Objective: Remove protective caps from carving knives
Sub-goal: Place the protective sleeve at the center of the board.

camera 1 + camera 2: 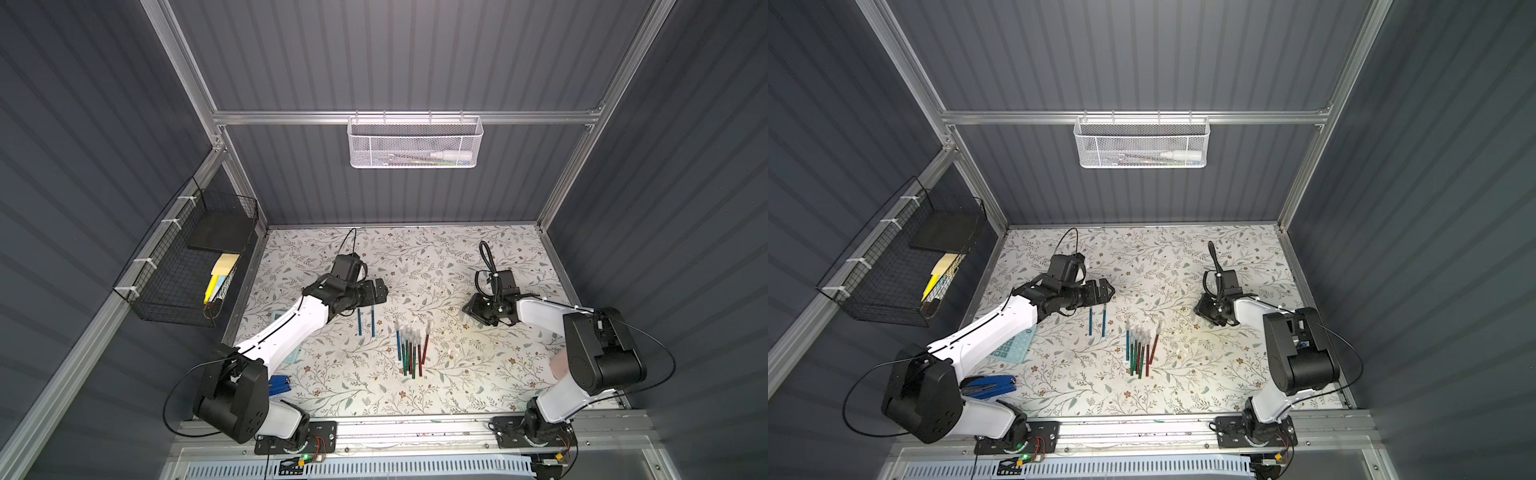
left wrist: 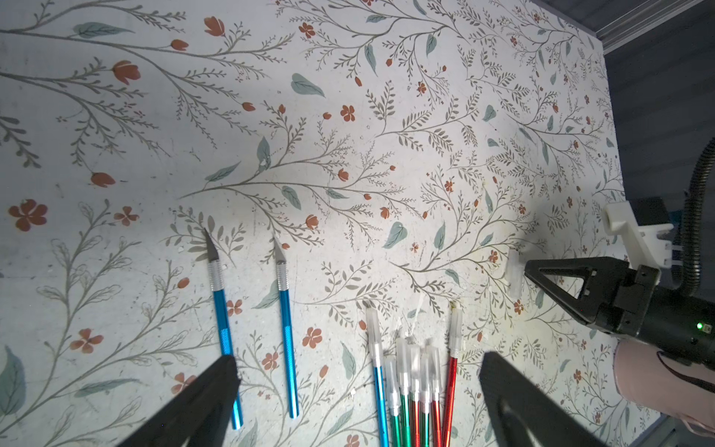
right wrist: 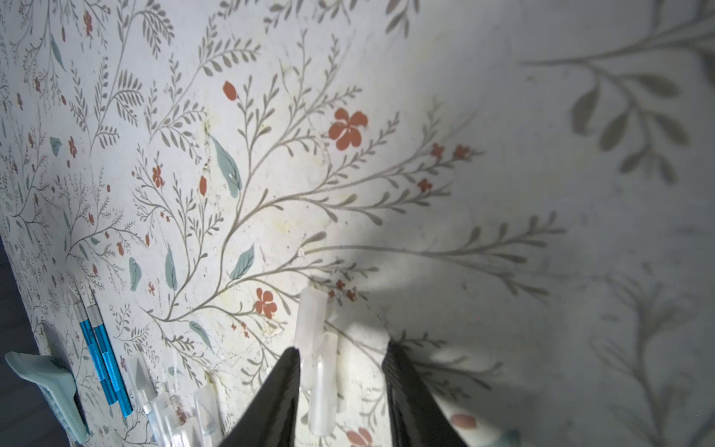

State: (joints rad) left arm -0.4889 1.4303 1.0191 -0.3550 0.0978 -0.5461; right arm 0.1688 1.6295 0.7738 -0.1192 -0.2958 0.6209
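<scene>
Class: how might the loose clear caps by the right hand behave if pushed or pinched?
The caps look small, thin and hollow, so they are probably very light and easily flicked aside. Their smooth tube shape suggests they could roll or slip from a pinch.

The table (image 1: 436, 257) is white with grey branches, teal leaves and red flowers. The carving knives (image 2: 288, 340) have blue, green or red handles. The protective caps (image 3: 309, 321) look whitish, perhaps clear.

no readable text, labels, brands, numbers or signs in any view
</scene>
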